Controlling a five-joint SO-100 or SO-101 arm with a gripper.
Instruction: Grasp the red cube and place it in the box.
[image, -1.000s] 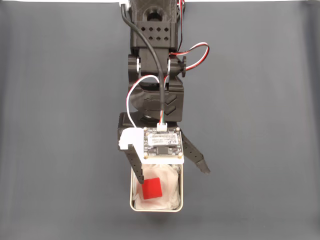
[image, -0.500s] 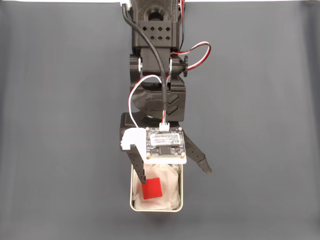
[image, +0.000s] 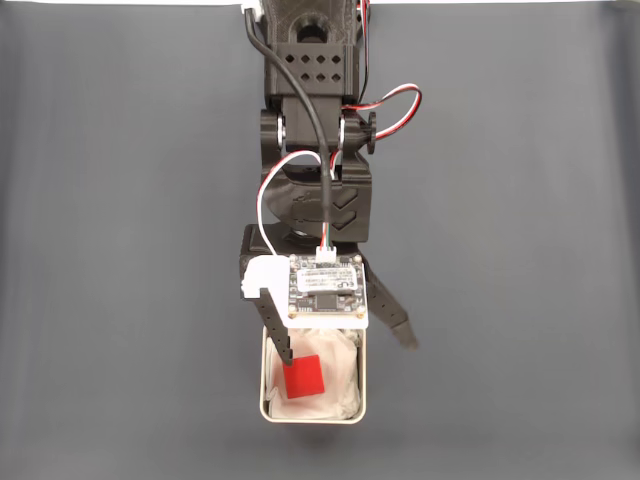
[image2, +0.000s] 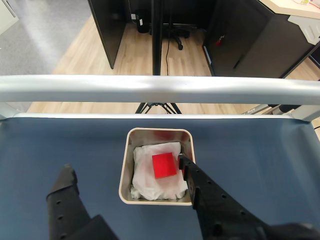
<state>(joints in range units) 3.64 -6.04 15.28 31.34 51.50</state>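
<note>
**Cube at rest in box, gripper spread and empty**

The arm (image: 315, 150) reached down the middle of the dark table (image: 120, 250) in the fixed view, with its circuit board (image: 327, 290) directly above the box's near wall. The gripper (image: 345, 350) stood wide apart and held nothing: one finger dipped inside the box beside the cube, the other hung outside the box over bare table.

The box (image2: 125, 165), a thin metal tin with rounded corners, sat directly ahead of the gripper (image2: 125, 170) in the wrist view. It was judged light and liable to slide if knocked. Its white lining (image2: 145, 175) was crumpled and soft.

The red cube (image2: 164, 165) lay on that lining, just beside the inner finger; contact could not be confirmed. It appeared stiff, light and matte, so unlikely to slip. Two opposite flat faces offered the best hold.
</note>
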